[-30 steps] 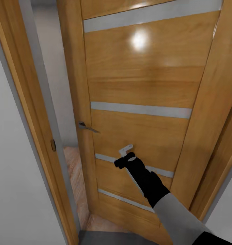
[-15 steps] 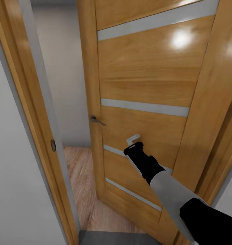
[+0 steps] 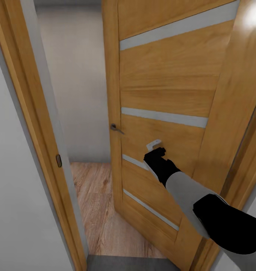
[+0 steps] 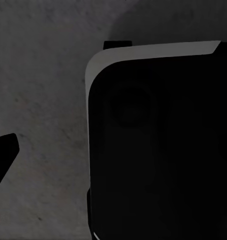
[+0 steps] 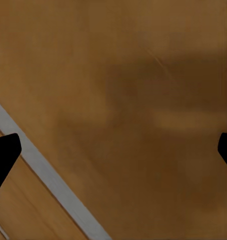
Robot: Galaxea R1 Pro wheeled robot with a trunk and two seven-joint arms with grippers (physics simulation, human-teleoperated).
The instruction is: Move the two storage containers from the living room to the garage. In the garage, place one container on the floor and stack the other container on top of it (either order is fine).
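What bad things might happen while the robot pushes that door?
The right gripper presses on the smooth wooden door to the right of the door handle, so it might slide off the glossy panel. The opening beside the door frame looks narrow, so the robot's arm or body might bump the frame going through.

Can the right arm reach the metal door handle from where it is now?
Probably yes. The right gripper is at the door panel, and the door handle sits on the same face with nothing between them.
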